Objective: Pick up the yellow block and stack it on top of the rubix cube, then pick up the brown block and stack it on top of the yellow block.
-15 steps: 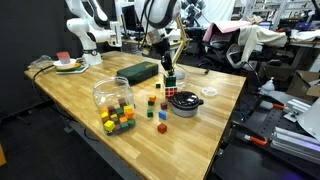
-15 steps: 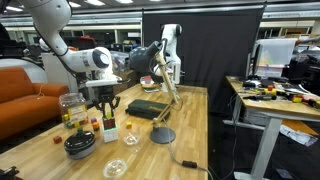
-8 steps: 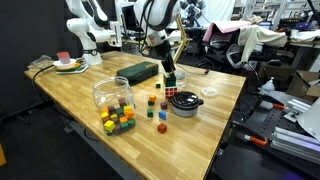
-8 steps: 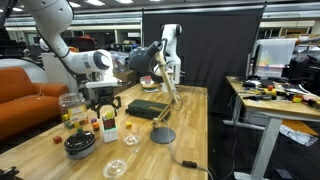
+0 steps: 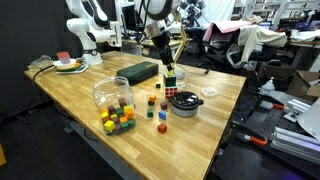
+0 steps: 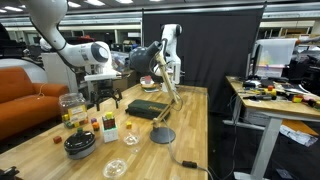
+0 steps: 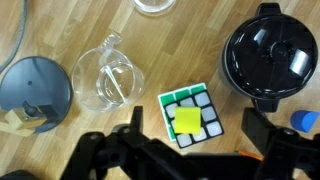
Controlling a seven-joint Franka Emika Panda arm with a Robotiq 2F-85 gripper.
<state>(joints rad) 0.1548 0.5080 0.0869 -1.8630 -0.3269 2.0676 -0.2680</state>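
In the wrist view the yellow block (image 7: 187,120) lies flat on the middle of the rubix cube (image 7: 173,100). My gripper (image 7: 196,122) is open above them, one finger on each side and clear of the cube. Both exterior views show the gripper (image 5: 167,68) (image 6: 105,103) hanging just over the rubix cube (image 5: 170,86) (image 6: 108,130). An orange-brown block (image 5: 161,127) lies on the table towards the front edge, among other loose little cubes.
A black lidded pot (image 7: 268,55) (image 5: 185,104) stands close beside the cube. A glass measuring cup (image 7: 108,77), a grey disc (image 7: 35,88), a glass jar (image 5: 112,93), a bunch of coloured cubes (image 5: 117,120) and a green box (image 5: 138,71) are nearby.
The gripper has opened and let go of the yellow block, which stays on the rubix cube. The gripper has lifted slightly.
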